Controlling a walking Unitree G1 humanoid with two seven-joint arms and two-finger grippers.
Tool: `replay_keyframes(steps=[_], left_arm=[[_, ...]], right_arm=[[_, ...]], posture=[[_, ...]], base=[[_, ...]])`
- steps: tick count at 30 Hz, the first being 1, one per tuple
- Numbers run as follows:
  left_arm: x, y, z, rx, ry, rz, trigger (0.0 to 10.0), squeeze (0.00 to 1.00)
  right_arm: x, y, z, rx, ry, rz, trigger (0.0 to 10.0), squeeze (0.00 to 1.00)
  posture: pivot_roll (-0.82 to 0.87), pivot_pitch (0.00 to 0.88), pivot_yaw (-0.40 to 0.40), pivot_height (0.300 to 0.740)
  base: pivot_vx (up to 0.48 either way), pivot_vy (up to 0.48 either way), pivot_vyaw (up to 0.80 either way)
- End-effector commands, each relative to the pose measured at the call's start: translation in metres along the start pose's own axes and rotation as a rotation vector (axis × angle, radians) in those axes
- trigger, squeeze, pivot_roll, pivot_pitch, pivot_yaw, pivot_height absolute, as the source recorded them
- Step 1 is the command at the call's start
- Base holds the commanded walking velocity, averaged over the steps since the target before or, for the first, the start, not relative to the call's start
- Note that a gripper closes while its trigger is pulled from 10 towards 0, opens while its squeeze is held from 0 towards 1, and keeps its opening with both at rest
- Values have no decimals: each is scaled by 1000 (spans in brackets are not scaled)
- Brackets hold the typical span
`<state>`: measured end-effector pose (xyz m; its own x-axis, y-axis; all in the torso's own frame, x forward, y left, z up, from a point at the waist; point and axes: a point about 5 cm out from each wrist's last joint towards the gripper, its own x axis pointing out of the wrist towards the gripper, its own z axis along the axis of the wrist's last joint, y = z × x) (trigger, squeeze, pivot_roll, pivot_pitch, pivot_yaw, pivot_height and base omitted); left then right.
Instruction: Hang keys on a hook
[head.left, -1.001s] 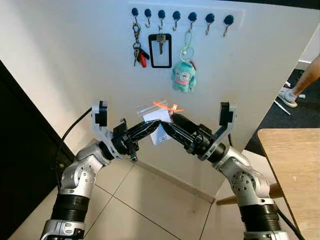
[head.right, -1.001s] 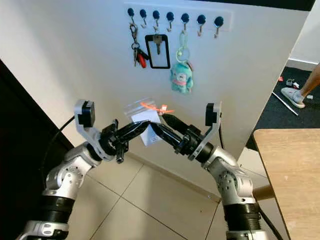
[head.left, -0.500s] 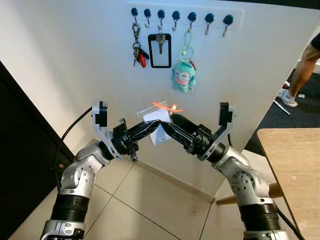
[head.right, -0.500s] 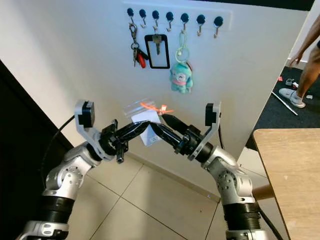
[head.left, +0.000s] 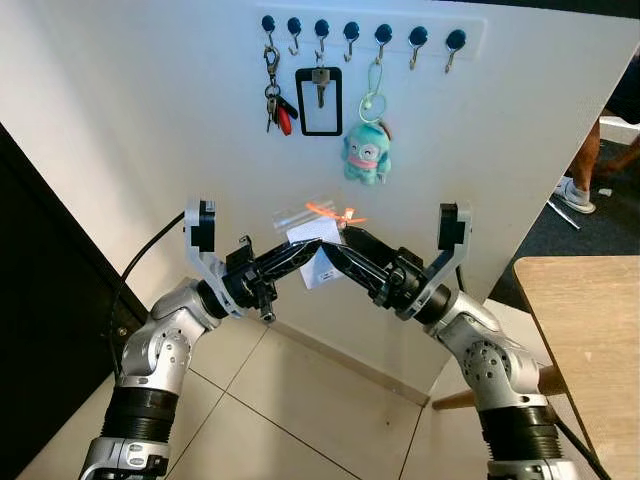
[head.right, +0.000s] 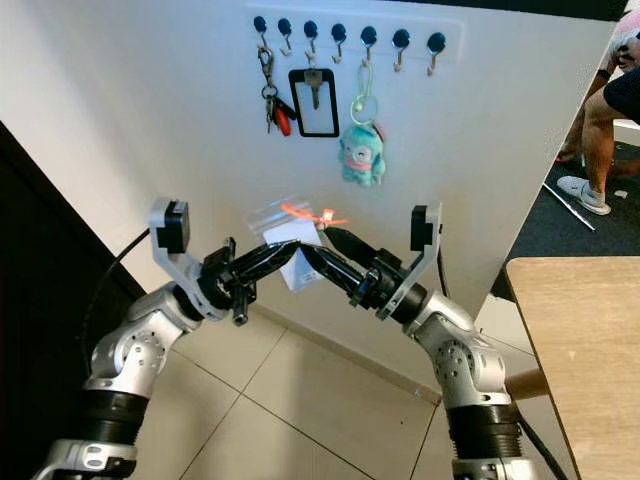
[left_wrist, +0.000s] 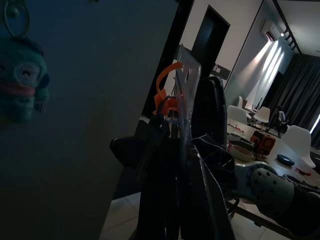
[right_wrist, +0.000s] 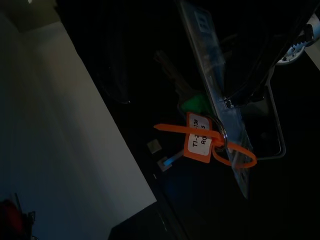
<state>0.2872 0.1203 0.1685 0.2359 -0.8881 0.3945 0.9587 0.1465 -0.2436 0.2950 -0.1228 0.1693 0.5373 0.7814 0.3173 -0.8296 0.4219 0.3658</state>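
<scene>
Where white wall (head.left: 150, 120) meets tiled floor (head.left: 300, 400), only left gripper grasping tagged pouch (head.left: 318, 245).

left gripper (head.left: 300, 256) and right gripper (head.left: 335, 250) — only left pinching clear key bag (head.left: 312, 240) | hook rack (head.left: 360, 30) above — well apart

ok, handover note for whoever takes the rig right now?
Left hand and right hand: both meet at chest height, only the left pinching the clear plastic pouch with the orange zip tie and tagged keys.
Wall rack of seven blue-knobbed hooks is above. First, third and fifth from the left hold the red-fobbed key bunch, black-framed key and teal plush keyring.
Done: pouch held. Left: lift it and hang it on a free hook.
</scene>
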Motion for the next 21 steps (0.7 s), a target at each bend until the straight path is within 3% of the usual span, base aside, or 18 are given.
replay_keyframes(steps=[1,10,21], left_arm=[[1,-8,-7,-27,50,-89,10000,0],[-1,-5,-6,-21,48,-70,10000,0],[7,-15,-14,-44,87,-133,10000,0]], right_arm=[[-7,-11,4,-34,5,-95,10000,0],[-14,-11,-4,-62,79,-88,10000,0],[-3,-8,-1,-47,26,-91,10000,0]], posture=[[-147,49,83,740],[-150,53,89,740],[-150,56,91,740]], base=[[0,0,0],[0,0,0],[0,0,0]])
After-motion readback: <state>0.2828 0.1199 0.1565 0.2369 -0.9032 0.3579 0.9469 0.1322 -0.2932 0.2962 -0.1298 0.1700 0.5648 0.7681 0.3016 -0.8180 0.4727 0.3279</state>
